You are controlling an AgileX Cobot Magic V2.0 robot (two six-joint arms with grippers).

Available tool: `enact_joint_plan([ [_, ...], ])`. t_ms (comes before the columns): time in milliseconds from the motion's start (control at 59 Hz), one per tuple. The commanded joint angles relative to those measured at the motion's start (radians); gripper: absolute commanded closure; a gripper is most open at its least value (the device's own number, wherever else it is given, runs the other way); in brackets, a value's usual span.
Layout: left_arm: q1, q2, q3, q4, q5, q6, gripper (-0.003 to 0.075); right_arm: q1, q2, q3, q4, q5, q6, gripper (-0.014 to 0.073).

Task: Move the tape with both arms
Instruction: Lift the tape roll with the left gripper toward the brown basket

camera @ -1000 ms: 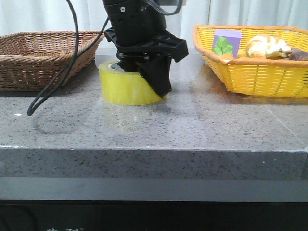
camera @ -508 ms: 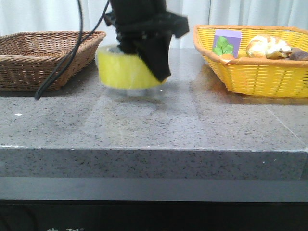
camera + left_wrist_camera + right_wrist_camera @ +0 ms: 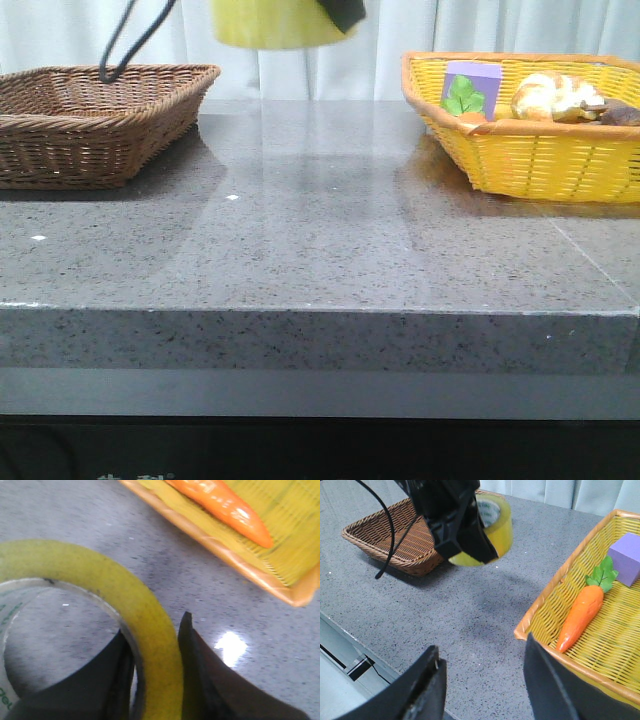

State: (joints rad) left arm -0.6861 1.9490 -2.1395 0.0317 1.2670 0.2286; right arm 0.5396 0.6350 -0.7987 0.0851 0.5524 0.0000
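Left pincer, front view: only a dark tip (image 3: 345, 12) shows at the upper edge, pressed against the right side of the tape (image 3: 272, 24); the rest of the arm is out of the picture.
Tape, front view: the yellow roll hangs high in the air, well clear of the counter (image 3: 310, 250), cut off by the upper edge.
Baskets, front view: a brown woven basket (image 3: 95, 120) sits at the counter's left, a yellow woven basket (image 3: 530, 140) at its right, holding a purple block (image 3: 472, 80) and other items I cannot identify.
Cable, front view: a black cable (image 3: 130, 45) loops down above the brown basket.
Left pincer, left wrist view: the left pincer (image 3: 152, 675) is closed on the tape's wall, one finger inside the ring and one finger (image 3: 210, 680) outside.
Tape, left wrist view: the yellow band (image 3: 115, 610) curves between the two fingers; green print shows on its white inner core.
Below, left wrist view: grey counter, and the yellow basket's rim with an orange carrot (image 3: 225, 507) in it.
Right pincer, right wrist view: the right pincer (image 3: 482, 685) stands partly open with nothing between its fingers, over the counter's near edge, well apart from the tape.
Tape, right wrist view: the roll (image 3: 487, 527) is tilted in the left arm's black pincer (image 3: 457, 522), in the air near the brown basket (image 3: 395, 540).
Yellow basket, right wrist view: the carrot (image 3: 580, 612) lies beside the purple block (image 3: 625, 557).
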Motion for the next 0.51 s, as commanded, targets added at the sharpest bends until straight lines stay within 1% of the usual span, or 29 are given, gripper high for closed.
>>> enact_joint_plan([
  [0,0.02,-0.057,-0.058,0.043,-0.01,-0.002,0.0607,-0.005,-0.002,-0.024,0.002,-0.081,0.0,0.0205],
  [203,0.114,-0.057,-0.063,0.042,-0.008,-0.002,0.0607,-0.005,-0.002,-0.024,0.002,-0.081,0.0,0.0205],
  [492,0.29,-0.057,-0.063,0.038,-0.008,-0.002,0.0607,-0.005,-0.002,-0.024,0.002,-0.081,0.0,0.0205],
])
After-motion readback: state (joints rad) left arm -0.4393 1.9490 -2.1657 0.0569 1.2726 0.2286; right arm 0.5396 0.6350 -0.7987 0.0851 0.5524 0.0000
